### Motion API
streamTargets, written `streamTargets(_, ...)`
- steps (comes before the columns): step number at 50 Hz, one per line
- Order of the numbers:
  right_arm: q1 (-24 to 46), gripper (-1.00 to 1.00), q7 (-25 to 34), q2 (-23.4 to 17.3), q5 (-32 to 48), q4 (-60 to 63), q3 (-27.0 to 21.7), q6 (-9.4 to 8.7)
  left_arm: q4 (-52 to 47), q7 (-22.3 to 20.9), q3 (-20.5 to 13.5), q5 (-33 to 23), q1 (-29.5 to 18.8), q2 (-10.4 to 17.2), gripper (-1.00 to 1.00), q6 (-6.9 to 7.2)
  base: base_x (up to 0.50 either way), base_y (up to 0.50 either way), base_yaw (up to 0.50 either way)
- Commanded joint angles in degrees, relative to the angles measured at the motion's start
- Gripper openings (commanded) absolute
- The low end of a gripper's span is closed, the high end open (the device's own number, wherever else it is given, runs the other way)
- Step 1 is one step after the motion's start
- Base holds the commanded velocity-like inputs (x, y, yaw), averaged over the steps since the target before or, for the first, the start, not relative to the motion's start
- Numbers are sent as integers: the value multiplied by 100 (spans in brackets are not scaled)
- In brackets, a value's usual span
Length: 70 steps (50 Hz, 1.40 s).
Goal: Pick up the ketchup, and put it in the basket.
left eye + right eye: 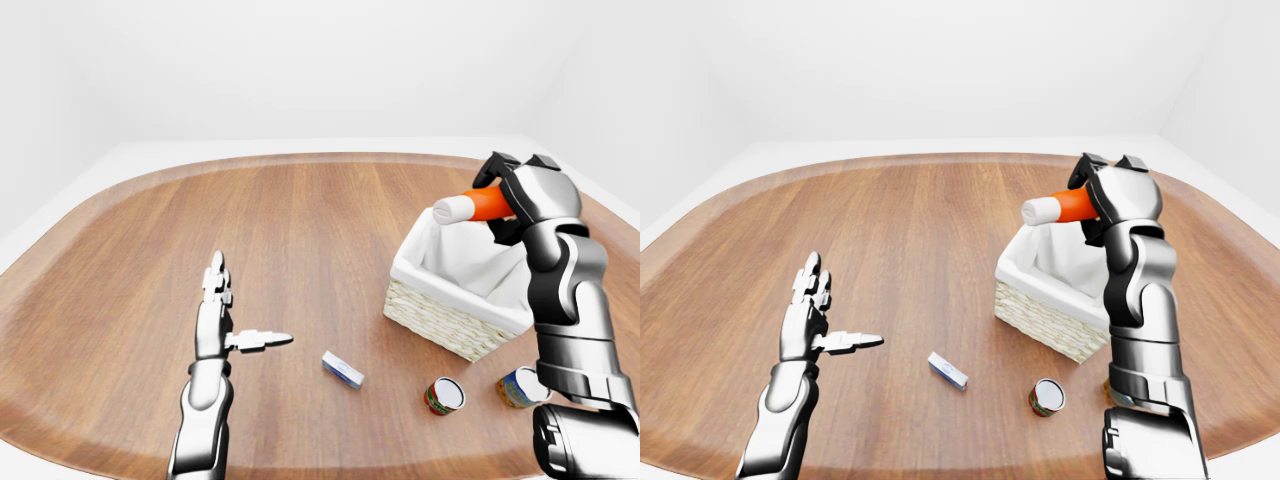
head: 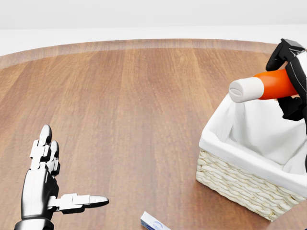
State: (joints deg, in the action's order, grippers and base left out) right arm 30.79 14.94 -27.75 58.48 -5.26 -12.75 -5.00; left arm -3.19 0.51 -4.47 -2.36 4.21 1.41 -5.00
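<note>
On the left, the shiny silver left hand (image 2: 45, 179) hovers over the brown wooden table (image 1: 300, 240) with its fingers spread wide and nothing in them. To the right, the dark right hand (image 1: 525, 195) is closed around the fat end of the orange ketchup bottle with a white cap (image 2: 261, 87), holding it sideways just above the white-lined woven straw basket (image 2: 244, 184). The bottle looks light, hard and smooth, so it may slip, and the wide orange middle seems the best place to hold it.

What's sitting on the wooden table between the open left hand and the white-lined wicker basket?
In the left-eye view, only a small white and blue box lies between the left hand and the wicker basket; otherwise bare wood.
</note>
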Motion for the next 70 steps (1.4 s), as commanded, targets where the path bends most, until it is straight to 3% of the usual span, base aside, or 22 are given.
streamTargets(1, 447, -100, -106, -357, 166, -742, -60, 0, -58, -15, -8, 26, 41, -2, 100, 0, 0, 0, 0)
streamTargets(23, 910, -100, -891, -423, 70, -2044, 181, 0, -189, -60, -55, 92, 45, 4, 100, 0, 0, 0, 0)
streamTargets(50, 1365, -100, -2311, -289, -507, -4350, 571, 0, -288, -77, -86, 124, 58, 5, 100, 0, 0, 0, 0)
streamTargets(70, 1419, -100, -2683, -238, -646, -4925, 728, 0, -222, -66, -78, 108, 33, 6, 100, 0, 0, 0, 0)
